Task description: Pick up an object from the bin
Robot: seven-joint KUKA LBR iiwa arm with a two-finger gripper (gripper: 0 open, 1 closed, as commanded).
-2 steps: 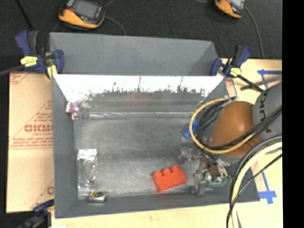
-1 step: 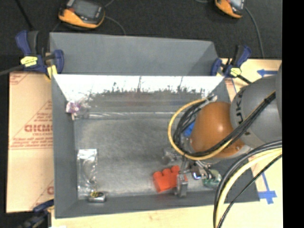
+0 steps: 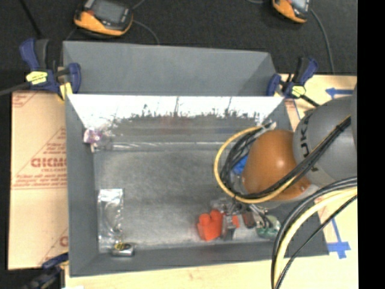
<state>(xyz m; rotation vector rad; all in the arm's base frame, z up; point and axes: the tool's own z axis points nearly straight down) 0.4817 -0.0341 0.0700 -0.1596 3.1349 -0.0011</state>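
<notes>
One overhead camera, tilted, with the whole bin [image 3: 78,179] in frame.

I have a single view to work from. It looks down on the bin from above and a little off to one side, so the far wall [image 3: 168,71] at the top of my frame shows its broad inner face, while the near wall [image 3: 168,256] along the bottom is a thin strip. The camera sits back enough to take in all four rims, with a margin of dark floor [image 3: 192,11] beyond the far one. The arm [image 3: 328,149] enters from my right edge, and its bulk stands between the lens and part of the bin's right rim.
</notes>
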